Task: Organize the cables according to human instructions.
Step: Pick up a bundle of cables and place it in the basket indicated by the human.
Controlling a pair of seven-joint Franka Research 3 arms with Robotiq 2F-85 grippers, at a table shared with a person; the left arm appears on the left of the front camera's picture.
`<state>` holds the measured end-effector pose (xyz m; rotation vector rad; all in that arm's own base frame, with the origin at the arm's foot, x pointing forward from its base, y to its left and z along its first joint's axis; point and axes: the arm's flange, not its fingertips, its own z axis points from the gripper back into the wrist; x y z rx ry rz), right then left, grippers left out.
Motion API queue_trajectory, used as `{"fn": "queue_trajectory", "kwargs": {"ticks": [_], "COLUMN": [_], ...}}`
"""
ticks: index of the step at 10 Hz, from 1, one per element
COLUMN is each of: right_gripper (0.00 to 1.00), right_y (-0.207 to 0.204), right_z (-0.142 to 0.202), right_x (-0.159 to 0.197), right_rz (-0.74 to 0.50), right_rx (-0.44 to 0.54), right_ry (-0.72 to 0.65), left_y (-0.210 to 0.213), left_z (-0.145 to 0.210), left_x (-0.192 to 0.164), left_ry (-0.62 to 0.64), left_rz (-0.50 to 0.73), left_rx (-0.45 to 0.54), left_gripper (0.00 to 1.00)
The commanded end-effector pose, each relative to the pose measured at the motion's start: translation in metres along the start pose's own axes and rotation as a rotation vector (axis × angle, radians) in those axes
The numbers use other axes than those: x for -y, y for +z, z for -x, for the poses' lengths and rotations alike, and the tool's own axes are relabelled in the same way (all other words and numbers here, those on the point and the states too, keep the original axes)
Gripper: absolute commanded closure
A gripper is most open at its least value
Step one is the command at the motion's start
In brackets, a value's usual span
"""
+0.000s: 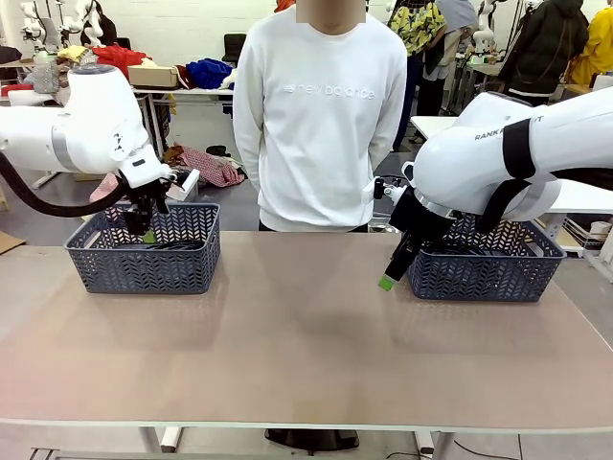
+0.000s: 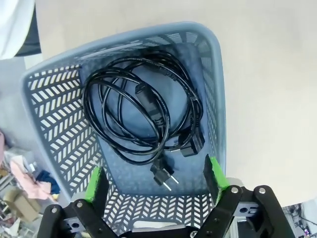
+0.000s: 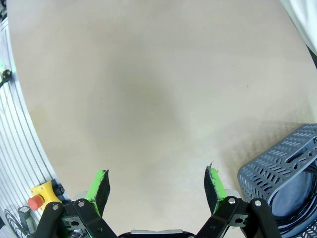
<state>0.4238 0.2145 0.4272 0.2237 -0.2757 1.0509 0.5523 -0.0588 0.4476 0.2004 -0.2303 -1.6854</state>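
Note:
Coiled black cables (image 2: 143,114) with plug ends lie on the floor of the grey left basket (image 2: 213,99). My left gripper (image 2: 154,178) hangs open just above them, with nothing between its green pads. From the front, this left gripper (image 1: 147,233) sits over the left basket (image 1: 144,264), where a bit of cable (image 1: 178,245) shows above the rim. My right gripper (image 1: 388,280) is open and empty beside the left end of the right basket (image 1: 484,276). In the right wrist view, the right gripper (image 3: 157,191) hovers over bare tabletop, and a strand of black cable (image 3: 297,220) shows inside the basket corner (image 3: 280,161).
A person in a white sweatshirt (image 1: 321,115) stands at the far side, between the baskets, hands out of sight. The wide tabletop (image 1: 297,335) stretches between the two baskets. A yellow and red stop button (image 3: 35,199) sits off the table's edge.

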Motion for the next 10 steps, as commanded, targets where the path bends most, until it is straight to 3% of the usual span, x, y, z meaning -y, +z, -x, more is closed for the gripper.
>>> {"fn": "queue_trajectory", "kwargs": {"ticks": [1,3,4,10], "right_gripper": [0.00,0.00,0.00,0.00], "right_y": [0.0007,0.0007,0.0007,0.0007], "right_z": [-0.0001,-0.0001,-0.0001,-0.0001], "right_x": [-0.0002,-0.0002,-0.0002,-0.0002], "right_rz": [0.004,0.004,0.004,0.004], "right_rx": [0.001,0.001,0.001,0.001], "right_ry": [0.002,0.002,0.002,0.002], "left_y": [0.0005,0.0003,-0.0003,-0.0003], "left_z": [0.0077,0.0096,0.0015,0.0015], "left_x": [-0.0079,-0.0106,-0.0046,-0.0046], "left_ry": [0.003,0.097,0.024,0.024], "left_rz": [0.024,0.050,0.013,0.013], "left_rx": [0.045,0.091,0.022,0.022], "left_gripper": [0.00,0.00,0.00,0.00]}}
